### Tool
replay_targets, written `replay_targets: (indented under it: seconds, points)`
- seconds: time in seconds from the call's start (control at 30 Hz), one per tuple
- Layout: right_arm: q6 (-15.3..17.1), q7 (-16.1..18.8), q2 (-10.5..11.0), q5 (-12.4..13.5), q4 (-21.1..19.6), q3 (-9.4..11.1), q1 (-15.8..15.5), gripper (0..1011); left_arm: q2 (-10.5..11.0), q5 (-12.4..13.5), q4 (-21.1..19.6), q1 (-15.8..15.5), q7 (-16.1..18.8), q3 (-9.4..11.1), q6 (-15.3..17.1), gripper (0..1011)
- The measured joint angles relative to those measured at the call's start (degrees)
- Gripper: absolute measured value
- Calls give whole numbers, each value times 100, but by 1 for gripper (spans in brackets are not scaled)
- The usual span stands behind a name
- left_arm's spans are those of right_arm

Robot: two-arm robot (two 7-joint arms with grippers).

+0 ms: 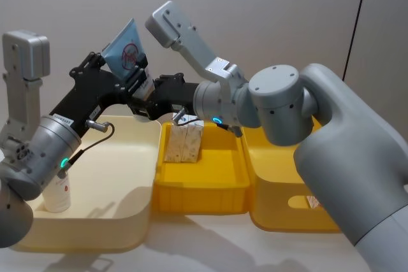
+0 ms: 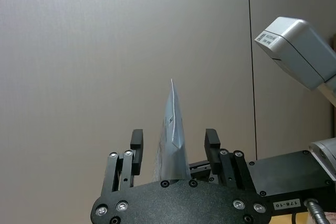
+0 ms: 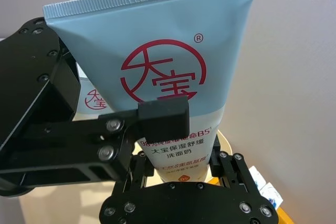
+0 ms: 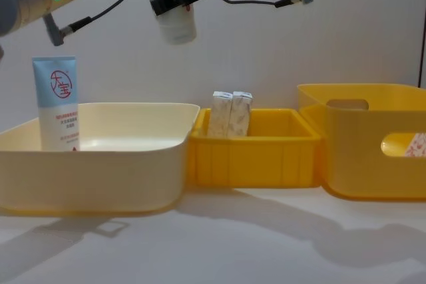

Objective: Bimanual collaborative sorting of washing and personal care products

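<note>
Soft plastic tube (image 3: pixel 173 77) looked light, squashy; you had right gripper (image 3: pixel 178 169) clamped at its cap end, left gripper (image 2: pixel 173 153) spread wide around its middle.

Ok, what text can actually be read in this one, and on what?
"B2510155", last characters unsure: crimp of the light-blue tube, up between left gripper and right gripper.
"大宝" with "®": its red logo.
"大宝保湿舒缓洗面奶": its white part; finer lines too small.
"大宝": second tube, standing in the cream bin.
"178-10": sticker on black housing.
Cartons: print too blurred.
</note>
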Motion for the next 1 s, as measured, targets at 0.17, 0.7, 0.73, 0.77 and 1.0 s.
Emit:
replay_targets:
  seconds: [0.17, 0.7, 0.73, 0.77, 1.0]
  points:
    - [44, -39, 28, -35, -30, 19, 0, 557, 0, 0, 0, 0, 1, 0, 0, 830]
    - [532, -466, 418, -274, -472, 262, -75, 557, 1, 0, 0, 0, 2, 0, 1, 1003]
    - [598, -524, 465, -307, -530, 296, -83, 556, 0, 0, 0, 0, 2, 0, 1, 1003]
    - [631, -547, 498, -320, -557, 317, -86, 557, 0, 0, 0, 0, 2, 0, 1, 1003]
    - [981, -761, 762, -459, -771, 485, -88, 556, 0, 0, 0, 0, 2, 0, 1, 1004]
